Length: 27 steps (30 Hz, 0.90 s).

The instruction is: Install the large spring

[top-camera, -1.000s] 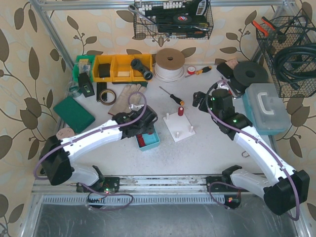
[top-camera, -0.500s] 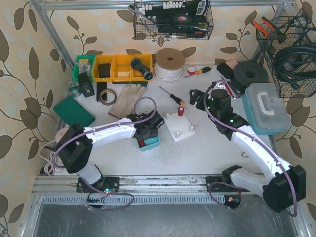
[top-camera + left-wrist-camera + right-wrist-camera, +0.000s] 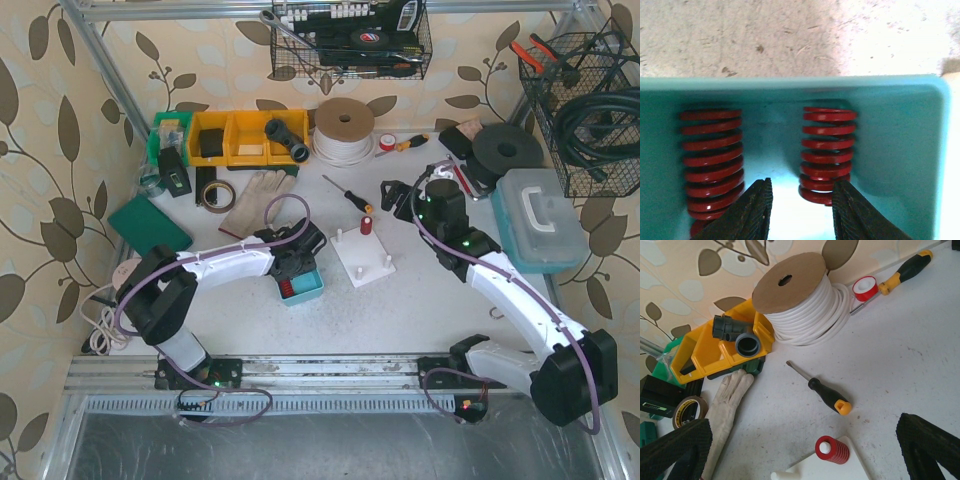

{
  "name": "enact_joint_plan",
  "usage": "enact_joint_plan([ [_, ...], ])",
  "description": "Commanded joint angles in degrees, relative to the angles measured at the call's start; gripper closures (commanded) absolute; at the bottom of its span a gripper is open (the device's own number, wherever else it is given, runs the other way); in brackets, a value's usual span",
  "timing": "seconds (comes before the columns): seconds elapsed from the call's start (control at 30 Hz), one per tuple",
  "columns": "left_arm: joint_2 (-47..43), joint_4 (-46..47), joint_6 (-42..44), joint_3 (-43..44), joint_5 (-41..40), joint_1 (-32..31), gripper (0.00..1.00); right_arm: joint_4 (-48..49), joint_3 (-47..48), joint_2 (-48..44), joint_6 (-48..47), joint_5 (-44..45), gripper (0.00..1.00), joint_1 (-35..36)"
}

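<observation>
The large spring [image 3: 712, 150], red with broad, thick coils, lies in the teal tray [image 3: 900, 150] side by side with a slimmer red spring [image 3: 827, 147]. A third red spring [image 3: 832, 450] stands on a peg of the white plate [image 3: 362, 262]. The left claw [image 3: 802, 186] sits over one end of the pair with its jaws narrow, and whether it grips anything cannot be told. Since a second ago the left arm has folded its elbow inward. The right claw [image 3: 805, 440] gapes wide and empty above the counter [image 3: 900, 355].
</observation>
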Motion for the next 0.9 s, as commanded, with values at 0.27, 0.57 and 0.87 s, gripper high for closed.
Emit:
enact_joint_plan([
  [0.27, 2.1, 3.8, -0.6, 0.2, -0.9, 0.0, 0.61, 1.4, 1.9, 1.7, -1.1, -1.0, 0.03, 0.9],
  [0.57, 6.0, -4.4, -3.1, 3.4, 0.0, 0.1, 0.62, 1.9, 1.3, 1.0, -1.6, 0.0, 0.03, 1.0],
  [0.87, 6.0, 1.1, 1.5, 2.0, 1.3, 0.2, 0.63, 2.8, 1.0, 2.0, -2.2, -1.0, 0.03, 1.0],
])
